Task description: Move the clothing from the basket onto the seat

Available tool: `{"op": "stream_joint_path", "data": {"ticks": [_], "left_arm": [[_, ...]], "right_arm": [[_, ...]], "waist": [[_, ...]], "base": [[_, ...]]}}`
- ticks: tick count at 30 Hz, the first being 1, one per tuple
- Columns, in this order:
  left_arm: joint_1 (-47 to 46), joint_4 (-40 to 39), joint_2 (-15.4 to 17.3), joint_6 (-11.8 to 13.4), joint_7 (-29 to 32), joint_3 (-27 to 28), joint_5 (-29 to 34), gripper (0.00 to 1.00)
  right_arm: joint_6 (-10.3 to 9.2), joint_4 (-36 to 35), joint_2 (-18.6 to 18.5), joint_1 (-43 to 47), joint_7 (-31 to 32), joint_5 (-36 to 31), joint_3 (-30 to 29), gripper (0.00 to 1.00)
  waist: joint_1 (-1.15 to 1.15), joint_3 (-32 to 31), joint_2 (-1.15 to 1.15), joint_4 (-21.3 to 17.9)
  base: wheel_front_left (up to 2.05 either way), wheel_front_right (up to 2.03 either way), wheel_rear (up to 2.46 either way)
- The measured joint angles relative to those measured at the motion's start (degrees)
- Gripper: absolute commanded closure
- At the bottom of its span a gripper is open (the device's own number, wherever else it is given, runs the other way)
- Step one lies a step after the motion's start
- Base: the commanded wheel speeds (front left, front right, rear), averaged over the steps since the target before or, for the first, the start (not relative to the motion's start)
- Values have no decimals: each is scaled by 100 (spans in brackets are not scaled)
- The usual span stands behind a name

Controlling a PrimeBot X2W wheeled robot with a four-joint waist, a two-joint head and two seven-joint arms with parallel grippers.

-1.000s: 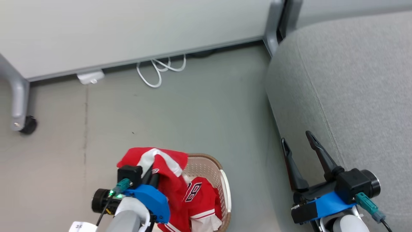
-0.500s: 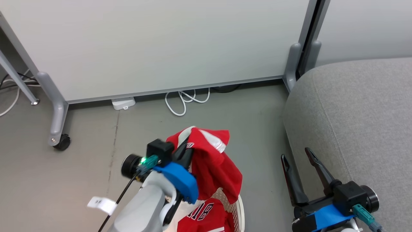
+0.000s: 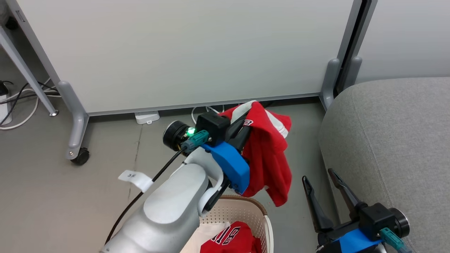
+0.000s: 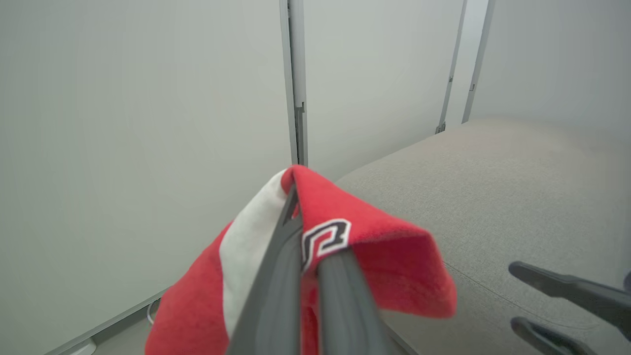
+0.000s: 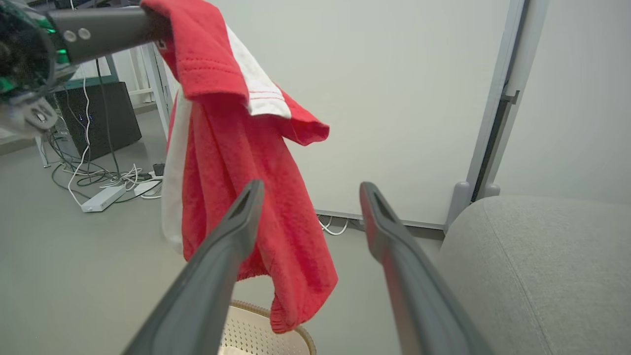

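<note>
A red garment with white trim (image 3: pixel 270 154) hangs from my left gripper (image 3: pixel 246 123), which is shut on its top fold, lifted above the basket (image 3: pixel 246 207). In the left wrist view the fingers (image 4: pixel 276 276) pinch the cloth (image 4: pixel 394 256), with the grey seat (image 4: pixel 493 187) beyond. A second red piece with black-and-white numerals (image 3: pixel 233 239) lies in the cream perforated basket. My right gripper (image 3: pixel 317 174) stands open and empty beside the seat (image 3: pixel 393 140). In the right wrist view the hanging garment (image 5: pixel 236 162) is left of its own open gripper (image 5: pixel 311 186), above the basket rim (image 5: pixel 266 310).
A white partition panel (image 3: pixel 175 52) on grey legs with a castor (image 3: pixel 81 156) stands behind. A power strip (image 3: pixel 147 117) and cables (image 3: pixel 21 102) lie on the grey floor at its foot. A black box (image 5: pixel 98 118) sits far left.
My left gripper has risen out of the basket with the red garment and swung right toward the seat. The head camera has tilted up. My right gripper stays open.
</note>
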Motion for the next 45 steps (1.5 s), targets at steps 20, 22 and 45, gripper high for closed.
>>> {"op": "stream_joint_path", "data": {"ticks": [20, 22, 45], "left_arm": [[-782, -430, 0, 468, 283, -1428, -1146, 100], [-820, -411, 0, 506, 275, -1490, -1248, 100], [-1207, -264, 0, 721, 20, -2227, -1920, 100]], "right_arm": [[0, 53, 0, 9, 52, 65, 125, 0], [0, 64, 0, 9, 52, 68, 124, 0], [0, 871, 0, -798, 584, 147, 371, 0]], "waist": [[1, -18, 0, 33], [1, -15, -1, 34], [1, 85, 0, 123]], "base": [[0, 0, 0], [0, 0, 0], [0, 0, 0]]}}
